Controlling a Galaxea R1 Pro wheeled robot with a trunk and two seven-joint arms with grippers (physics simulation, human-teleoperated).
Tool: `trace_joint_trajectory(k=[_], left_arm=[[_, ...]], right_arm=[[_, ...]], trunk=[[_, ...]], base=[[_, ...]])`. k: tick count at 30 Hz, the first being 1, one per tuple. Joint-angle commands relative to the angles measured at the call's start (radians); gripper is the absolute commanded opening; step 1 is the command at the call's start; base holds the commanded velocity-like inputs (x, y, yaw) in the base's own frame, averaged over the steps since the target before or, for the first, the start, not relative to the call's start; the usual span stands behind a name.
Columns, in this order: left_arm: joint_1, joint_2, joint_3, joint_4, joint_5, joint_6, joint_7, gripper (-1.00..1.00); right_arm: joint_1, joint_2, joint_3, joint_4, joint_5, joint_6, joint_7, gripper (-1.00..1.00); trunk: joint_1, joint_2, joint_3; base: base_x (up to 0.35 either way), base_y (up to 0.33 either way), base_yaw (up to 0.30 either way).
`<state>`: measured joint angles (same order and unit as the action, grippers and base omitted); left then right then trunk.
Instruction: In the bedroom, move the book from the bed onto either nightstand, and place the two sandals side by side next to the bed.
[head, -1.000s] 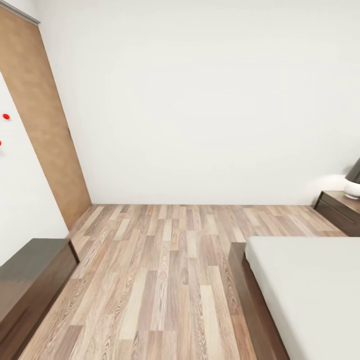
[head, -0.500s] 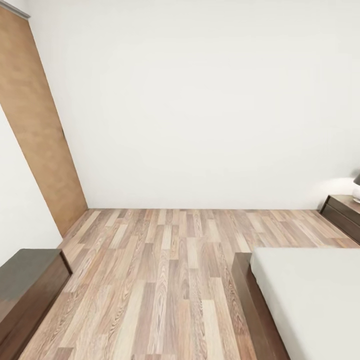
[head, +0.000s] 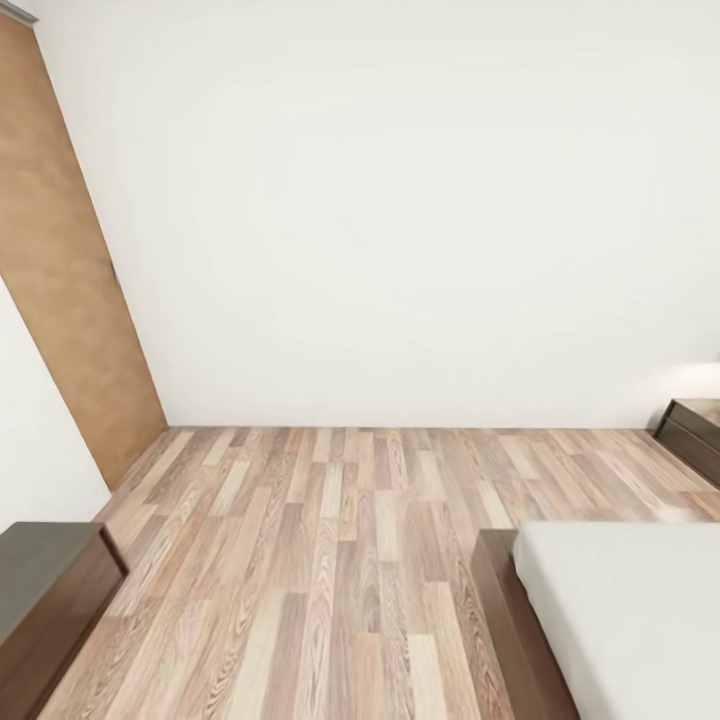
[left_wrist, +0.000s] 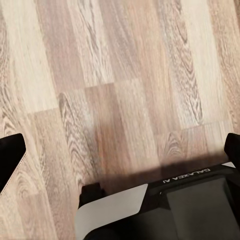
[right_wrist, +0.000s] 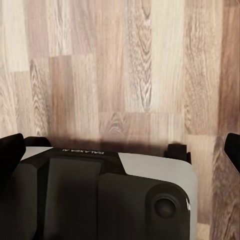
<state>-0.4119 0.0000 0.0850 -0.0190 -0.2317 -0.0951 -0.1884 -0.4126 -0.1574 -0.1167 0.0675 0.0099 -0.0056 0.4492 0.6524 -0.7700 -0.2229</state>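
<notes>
The bed (head: 620, 610), with a pale mattress on a dark brown frame, fills the lower right of the head view. A dark brown nightstand (head: 695, 432) sits at the far right edge against the white wall. The book and both sandals are out of view. In the left wrist view my left gripper (left_wrist: 120, 155) hangs open over the wood-plank floor, one black fingertip (left_wrist: 10, 157) at each side edge. My right gripper (right_wrist: 120, 150) is open too, above the floor, with its fingertips (right_wrist: 232, 150) wide apart and nothing between them.
A long low dark cabinet (head: 45, 600) stands at the lower left. A brown door (head: 65, 280) leans along the left wall. Wood-plank floor (head: 330, 540) runs between cabinet and bed up to the white wall. My robot base (right_wrist: 100, 195) shows below the right gripper.
The whole head picture has shifted: the camera moved. Floor line, bed and cabinet sit lower, and the lamp on the nightstand has slid off the right edge.
</notes>
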Motion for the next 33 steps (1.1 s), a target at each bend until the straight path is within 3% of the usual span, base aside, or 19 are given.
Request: trace_joint_trajectory(k=[1,33], left_arm=[[-0.001,0.0,0.009,0.001,-0.01,-0.003,-0.002,1.0],[0.0,0.0,0.009,0.001,-0.01,-0.003,-0.002,1.0]], right_arm=[[-0.002,-0.001,-0.008,0.003,0.001,-0.001,0.003,1.0],[-0.002,-0.001,-0.008,0.003,0.001,-0.001,0.003,1.0]], trunk=[[0.001,-0.001,-0.001],[0.001,-0.001,-0.001]], base=[[0.331,0.0,0.0],[0.331,0.0,0.0]])
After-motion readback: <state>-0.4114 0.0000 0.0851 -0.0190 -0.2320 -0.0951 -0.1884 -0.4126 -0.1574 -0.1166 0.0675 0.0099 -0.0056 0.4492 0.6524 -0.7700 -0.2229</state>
